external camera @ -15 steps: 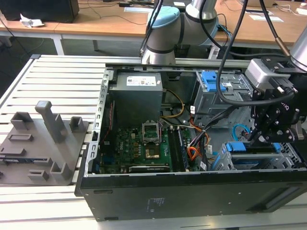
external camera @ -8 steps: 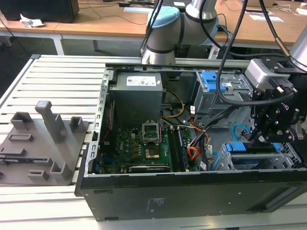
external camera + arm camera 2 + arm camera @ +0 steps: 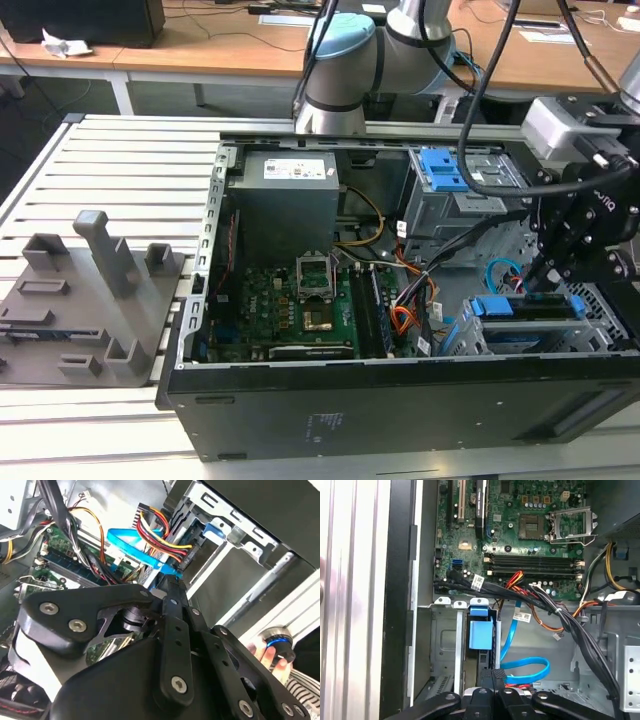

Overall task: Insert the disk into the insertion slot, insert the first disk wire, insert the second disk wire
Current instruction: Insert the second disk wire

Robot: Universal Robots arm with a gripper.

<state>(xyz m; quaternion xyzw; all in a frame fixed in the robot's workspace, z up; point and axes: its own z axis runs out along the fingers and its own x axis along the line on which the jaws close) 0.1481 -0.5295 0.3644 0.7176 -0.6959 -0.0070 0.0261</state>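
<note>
The disk (image 3: pixel 530 307), in its blue carrier, sits inside the insertion slot (image 3: pixel 462 338) at the exterior view's right end of the open computer case. In the first wrist view the blue carrier (image 3: pixel 481 632) stands between the slot's grey walls (image 3: pixel 442 645). My gripper (image 3: pixel 545 278) reaches down at the disk's end. Its black fingers (image 3: pixel 493 676) meet on the dark connector at the end of a looped blue flat wire (image 3: pixel 532 666). The second wrist view shows the fingertips (image 3: pixel 170 585) at that blue wire (image 3: pixel 135 542), beside a red, yellow and black wire bundle (image 3: pixel 160 532) running to the bay.
The green motherboard (image 3: pixel 300 300) and grey power supply (image 3: pixel 285 195) fill the case's left half. A taller grey cage with blue latches (image 3: pixel 445 170) stands behind the slot. Black cable bundles (image 3: pixel 570 625) cross beside the bay. A hand (image 3: pixel 265 655) rests outside the case.
</note>
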